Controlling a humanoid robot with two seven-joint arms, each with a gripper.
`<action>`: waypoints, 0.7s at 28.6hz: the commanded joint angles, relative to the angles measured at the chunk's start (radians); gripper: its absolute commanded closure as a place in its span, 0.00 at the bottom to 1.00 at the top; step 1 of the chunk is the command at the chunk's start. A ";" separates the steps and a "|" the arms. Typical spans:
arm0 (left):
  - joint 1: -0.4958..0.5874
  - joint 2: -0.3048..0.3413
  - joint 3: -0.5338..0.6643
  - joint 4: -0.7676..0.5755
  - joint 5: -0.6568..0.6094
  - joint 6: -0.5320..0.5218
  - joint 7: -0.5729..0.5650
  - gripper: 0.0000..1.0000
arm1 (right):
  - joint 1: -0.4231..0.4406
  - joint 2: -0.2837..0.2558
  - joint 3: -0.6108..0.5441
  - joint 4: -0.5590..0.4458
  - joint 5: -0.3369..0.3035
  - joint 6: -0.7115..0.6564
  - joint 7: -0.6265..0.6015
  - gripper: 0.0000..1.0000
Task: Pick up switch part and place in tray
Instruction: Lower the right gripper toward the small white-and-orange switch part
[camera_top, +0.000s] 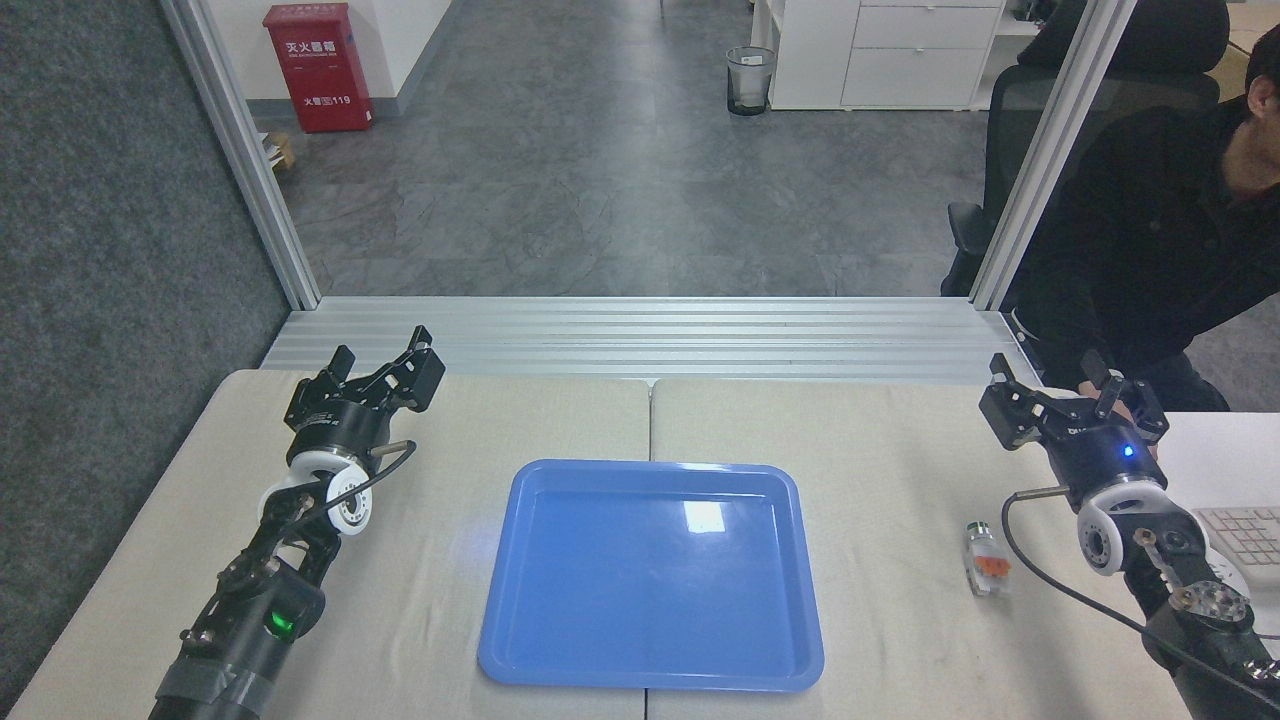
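The switch part (985, 559) lies flat on the table to the right of the tray, a small clear block with an orange middle and a green end. The blue tray (650, 575) sits in the middle of the table with nothing in it. My right gripper (1050, 385) is open, raised behind and to the right of the switch part, not touching it. Over the table's far left corner my left gripper (385, 362) is open too, holding nothing.
A person in dark clothes (1150, 230) sits just beyond the right table edge, a hand close behind my right gripper. A white keyboard (1245, 535) lies at the right edge. An aluminium frame rail (640, 335) runs along the table's far side.
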 joint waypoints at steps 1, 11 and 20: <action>-0.001 0.000 0.000 0.001 0.000 0.000 0.002 0.00 | 0.001 0.001 0.002 0.001 0.000 -0.003 0.001 0.01; 0.000 0.000 0.000 0.001 0.001 0.001 0.000 0.00 | 0.036 0.017 0.001 0.000 -0.001 0.002 0.004 0.01; -0.001 0.000 0.000 0.001 0.001 0.001 0.000 0.00 | 0.050 0.026 -0.016 0.000 -0.006 0.002 0.003 0.01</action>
